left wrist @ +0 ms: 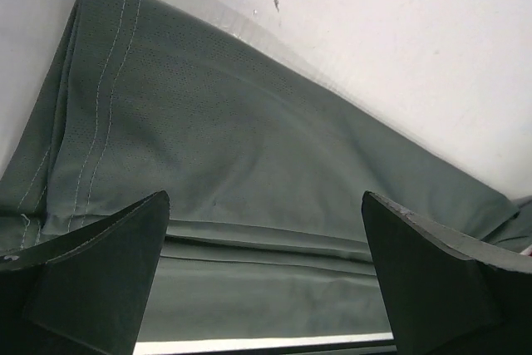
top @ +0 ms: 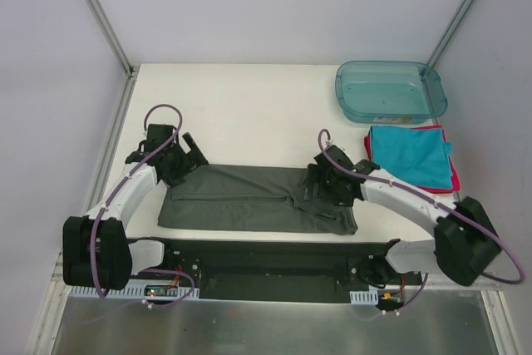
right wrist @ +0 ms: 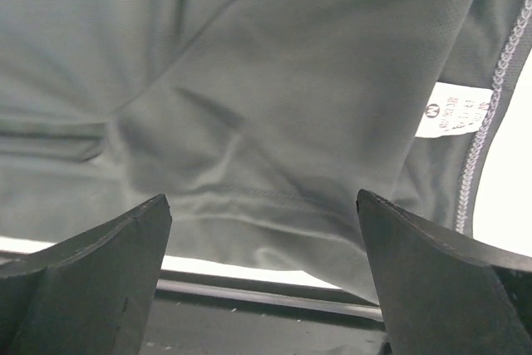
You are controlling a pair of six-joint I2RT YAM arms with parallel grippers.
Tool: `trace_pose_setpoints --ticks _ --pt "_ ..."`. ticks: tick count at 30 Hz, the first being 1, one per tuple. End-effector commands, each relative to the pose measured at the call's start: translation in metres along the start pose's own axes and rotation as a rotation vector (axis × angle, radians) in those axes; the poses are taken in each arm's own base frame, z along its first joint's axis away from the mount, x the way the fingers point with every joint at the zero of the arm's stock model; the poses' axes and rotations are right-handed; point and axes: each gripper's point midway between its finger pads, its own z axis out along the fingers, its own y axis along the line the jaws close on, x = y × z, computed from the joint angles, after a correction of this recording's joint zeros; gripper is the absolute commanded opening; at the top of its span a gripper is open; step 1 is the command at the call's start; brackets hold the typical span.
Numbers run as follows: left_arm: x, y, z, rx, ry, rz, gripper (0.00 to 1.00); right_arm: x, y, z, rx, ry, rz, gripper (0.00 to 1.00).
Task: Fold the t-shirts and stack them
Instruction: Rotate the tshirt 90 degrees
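Observation:
The dark charcoal-grey t-shirt (top: 249, 199) lies folded into a long band across the near middle of the table. My left gripper (top: 188, 158) is open just above its far left corner; the left wrist view shows its stitched hem (left wrist: 100, 97) at the left and plain cloth between the wide-apart jaws. My right gripper (top: 314, 185) is open over the shirt's right end; the right wrist view shows the cloth and the white neck label (right wrist: 453, 111). A folded teal t-shirt (top: 409, 154) lies on a red-pink one (top: 449, 182) at the right.
A translucent teal plastic tub (top: 389, 91) stands at the far right corner, behind the folded stack. A dark rail (top: 266, 257) runs along the table's near edge between the arm bases. Metal frame posts rise at the back corners.

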Motion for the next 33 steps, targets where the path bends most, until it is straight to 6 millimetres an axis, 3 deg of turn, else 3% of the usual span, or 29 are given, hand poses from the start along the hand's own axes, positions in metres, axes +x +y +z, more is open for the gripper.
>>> trace_pose_setpoints --ticks 1,4,12,15,20,23,30,33 --pt "0.008 0.003 0.012 0.001 0.031 0.03 0.99 -0.002 -0.014 0.016 0.138 0.058 -0.016 0.96" --pt "0.014 0.012 0.022 -0.026 0.05 0.034 0.99 -0.003 -0.024 0.035 0.21 0.089 -0.105 0.96" --pt "0.028 0.022 0.034 -0.06 0.103 -0.01 0.99 -0.045 -0.029 0.079 0.281 0.204 -0.266 0.96" --pt "0.027 0.011 0.033 -0.009 0.096 -0.047 0.99 -0.078 -0.014 0.092 0.209 0.2 -0.34 0.96" --pt "0.038 0.002 0.031 0.002 0.094 -0.068 0.99 -0.149 -0.033 0.1 0.318 0.213 -0.364 0.96" --pt "0.049 0.003 0.032 -0.013 0.098 -0.076 0.99 -0.181 -0.025 0.115 0.281 0.203 -0.361 0.96" --pt "0.098 -0.003 0.026 0.009 0.177 -0.035 0.99 -0.249 0.008 0.151 0.19 0.128 -0.464 0.96" --pt "0.125 -0.009 0.024 0.011 0.234 -0.008 0.99 -0.259 0.023 0.168 0.127 0.107 -0.53 0.96"
